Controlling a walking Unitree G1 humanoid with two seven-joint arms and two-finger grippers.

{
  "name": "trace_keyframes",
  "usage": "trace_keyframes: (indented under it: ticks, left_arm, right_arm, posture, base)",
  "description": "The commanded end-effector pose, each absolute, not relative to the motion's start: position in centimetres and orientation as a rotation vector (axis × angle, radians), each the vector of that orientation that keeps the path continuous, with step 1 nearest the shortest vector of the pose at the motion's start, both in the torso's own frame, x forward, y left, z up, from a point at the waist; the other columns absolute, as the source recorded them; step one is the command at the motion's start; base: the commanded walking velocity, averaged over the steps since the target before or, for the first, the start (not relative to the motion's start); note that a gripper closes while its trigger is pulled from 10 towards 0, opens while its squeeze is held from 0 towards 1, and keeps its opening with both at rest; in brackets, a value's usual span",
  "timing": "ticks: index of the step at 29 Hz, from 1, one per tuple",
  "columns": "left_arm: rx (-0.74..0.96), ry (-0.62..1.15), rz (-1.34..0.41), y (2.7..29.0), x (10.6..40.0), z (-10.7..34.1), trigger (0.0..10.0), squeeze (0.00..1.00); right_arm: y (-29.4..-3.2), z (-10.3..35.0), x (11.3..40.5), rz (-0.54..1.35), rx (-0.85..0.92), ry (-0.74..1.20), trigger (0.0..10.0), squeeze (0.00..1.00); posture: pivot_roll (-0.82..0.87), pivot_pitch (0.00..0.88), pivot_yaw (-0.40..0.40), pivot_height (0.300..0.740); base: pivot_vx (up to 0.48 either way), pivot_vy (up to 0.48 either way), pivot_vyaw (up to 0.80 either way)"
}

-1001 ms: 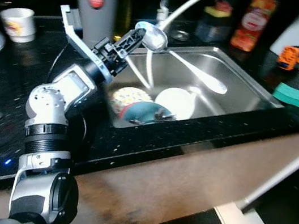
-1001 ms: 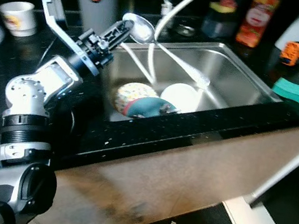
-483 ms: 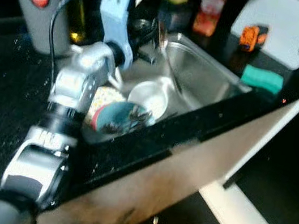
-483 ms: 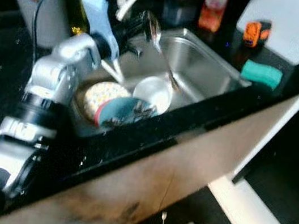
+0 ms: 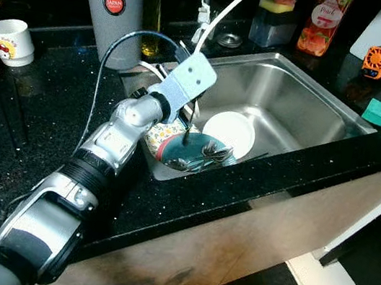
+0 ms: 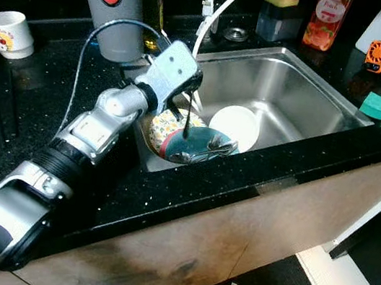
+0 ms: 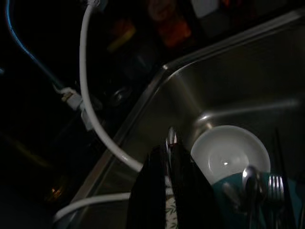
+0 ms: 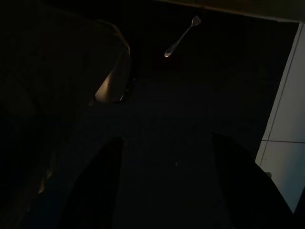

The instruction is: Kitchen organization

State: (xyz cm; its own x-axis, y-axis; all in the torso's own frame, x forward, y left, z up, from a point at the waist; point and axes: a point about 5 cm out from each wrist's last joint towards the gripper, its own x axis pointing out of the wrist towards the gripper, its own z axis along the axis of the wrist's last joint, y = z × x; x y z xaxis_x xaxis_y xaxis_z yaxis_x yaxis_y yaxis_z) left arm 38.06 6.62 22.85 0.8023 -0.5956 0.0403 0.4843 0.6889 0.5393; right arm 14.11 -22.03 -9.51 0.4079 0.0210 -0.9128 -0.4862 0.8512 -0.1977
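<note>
A second ago the left gripper (image 5: 187, 129) held the ladle (image 5: 186, 136) high over the sink (image 5: 308, 96); it has since swung down.

Left eye view: the gripper points into the basin above the teal bowl (image 5: 193, 150), the ladle's dark handle hanging towards the bowl.

Left wrist view: black fingers (image 7: 183, 181) are pinched together on a thin metal shaft, above the white bowl (image 7: 228, 151).

Right wrist view: fingers (image 8: 102, 186) spread apart, empty, over dark floor with a fork (image 8: 181, 42).

Judging by this, the ladle is being lowered into the sink; releasing it comes next.
</note>
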Motion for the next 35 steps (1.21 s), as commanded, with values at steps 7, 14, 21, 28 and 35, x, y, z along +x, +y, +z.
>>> trace_keyframes:
  ticks: [7, 14, 21, 28, 35]
  left_arm:
    - [0.445, -0.274, -0.559, 8.0, 38.7, 23.9, 10.0, 1.0]
    - [0.345, -0.313, -0.479, 11.7, 38.6, 26.0, 10.0, 1.0]
    - [0.089, -0.243, -0.524, 14.7, 36.4, 25.3, 10.0, 0.0]
    - [-0.001, -0.201, -0.606, 12.9, 33.7, 23.4, 10.0, 0.0]
    - [-0.063, -0.21, -0.656, 11.0, 32.1, 23.8, 10.0, 0.0]
  right_arm:
    - [-22.1, -9.5, 14.1, 0.327, -0.473, 1.115, 10.0, 0.0]
    - [-22.1, -9.4, 14.2, 0.333, -0.475, 1.112, 10.0, 0.0]
    - [-22.0, -9.4, 14.5, 0.343, -0.448, 1.108, 10.0, 0.0]
    - [-22.2, -9.2, 14.8, 0.342, -0.451, 1.106, 10.0, 0.0]
    - [-22.2, -9.1, 15.1, 0.349, -0.463, 1.103, 10.0, 0.0]
  posture:
    - [-0.07, 0.0, 0.053, 0.74]
    - [-0.05, 0.0, 0.04, 0.74]
    - [-0.02, 0.0, 0.03, 0.74]
    - [0.0, 0.0, 0.02, 0.74]
    - [0.01, 0.0, 0.014, 0.74]
  base:
    - [0.0, 0.0, 0.0]
    - [0.0, 0.0, 0.0]
    - [0.0, 0.0, 0.0]
    - [-0.144, 0.0, 0.0]
    - [-0.388, 0.0, 0.0]
